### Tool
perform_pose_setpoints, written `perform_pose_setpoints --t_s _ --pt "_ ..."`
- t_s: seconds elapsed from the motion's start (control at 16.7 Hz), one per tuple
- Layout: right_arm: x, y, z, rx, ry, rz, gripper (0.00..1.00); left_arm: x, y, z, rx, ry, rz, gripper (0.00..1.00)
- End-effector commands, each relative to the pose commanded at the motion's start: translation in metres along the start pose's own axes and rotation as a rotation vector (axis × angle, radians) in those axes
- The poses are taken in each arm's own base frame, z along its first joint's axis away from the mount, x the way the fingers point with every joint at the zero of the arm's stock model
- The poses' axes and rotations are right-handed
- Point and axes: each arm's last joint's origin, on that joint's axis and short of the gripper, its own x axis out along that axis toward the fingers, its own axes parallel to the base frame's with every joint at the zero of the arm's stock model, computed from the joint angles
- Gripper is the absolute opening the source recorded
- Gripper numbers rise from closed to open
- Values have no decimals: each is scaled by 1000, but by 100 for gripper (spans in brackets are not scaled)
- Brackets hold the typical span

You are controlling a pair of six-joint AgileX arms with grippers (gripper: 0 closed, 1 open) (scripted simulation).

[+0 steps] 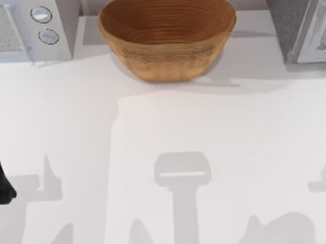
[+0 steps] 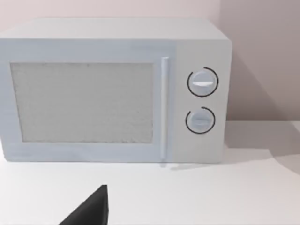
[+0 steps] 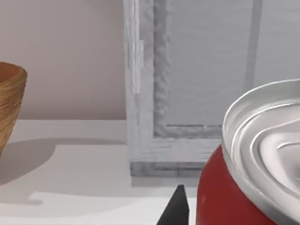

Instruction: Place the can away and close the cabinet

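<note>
The can (image 3: 234, 197) sits closest of all, pressed right up against the right wrist camera, its silver top tilted toward the lens and its red wall beside a dark fingertip (image 3: 177, 208) of the right hand; whether that hand is clenched on the can or merely alongside it I cannot tell. The can's long axis looks roughly upright, leaning a little. No brand, label mark or writing can be read on the part that shows (only plain red and bare metal). Just beyond it, across a strip of white desk (image 1: 163, 132), stands the grey cabinet (image 3: 187, 93), which from above lies at about 1 o'clock, at the desk's far right corner (image 1: 304, 26). So the right arm is plainly the nearer one, and I judge the coming move runs forward from can to cabinet. The left hand (image 1: 1, 181) hangs at 9 o'clock on the desk's left edge, its state not visible, facing the microwave (image 2: 112, 89) at 11 o'clock. The woven bowl (image 1: 167, 33) rests at 12 o'clock.
</note>
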Motion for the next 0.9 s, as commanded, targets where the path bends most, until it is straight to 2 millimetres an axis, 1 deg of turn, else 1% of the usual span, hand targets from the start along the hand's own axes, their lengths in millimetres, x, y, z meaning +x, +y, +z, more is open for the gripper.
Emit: perform_pose_setpoints --t_s 0.18,0.24,0.36,0.48,0.66,0.78,0.9 --pt "0 1 3 2 0 4 0 0 0 0 0 0 0 100" --pt "0 1 9 2 1 6 0 0 0 0 0 0 0 100" --pt "0 2 28 2 3 12 0 0 0 0 0 0 0 100" --pt "1 4 56 0 7 16 0 0 0 0 0 0 0 100" --pt "10 7 112 -2 14 16 0 0 0 0 0 0 0 100" --pt "21 9 154 -4 19 13 0 0 0 0 0 0 0 100" --pt "37 13 196 -5 21 7 0 0 0 0 0 0 0 100"
